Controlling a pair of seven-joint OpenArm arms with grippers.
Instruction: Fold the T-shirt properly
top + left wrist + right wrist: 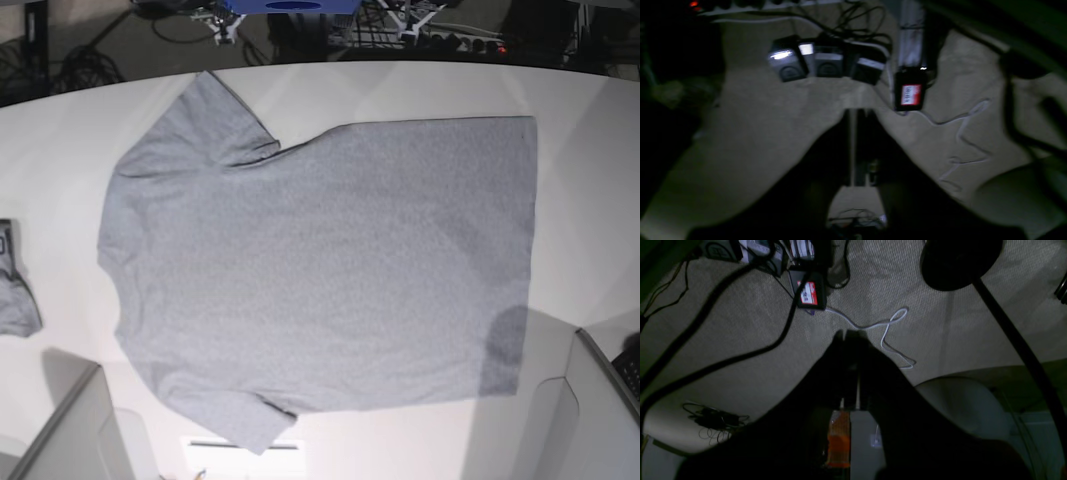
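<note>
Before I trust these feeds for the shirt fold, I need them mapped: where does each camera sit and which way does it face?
Left wrist: on the left arm, aimed past the shut left gripper at carpet, power adapters and a red-labelled box.
Right wrist: on the right arm, looking past the shut right gripper at carpet, a white cable and the red-labelled box.
Base: overhead, looking down on the T-shirt spread flat on the white table; both grippers in view at the top edge.
Both wrist views share the red-labelled box and carpet.
</note>
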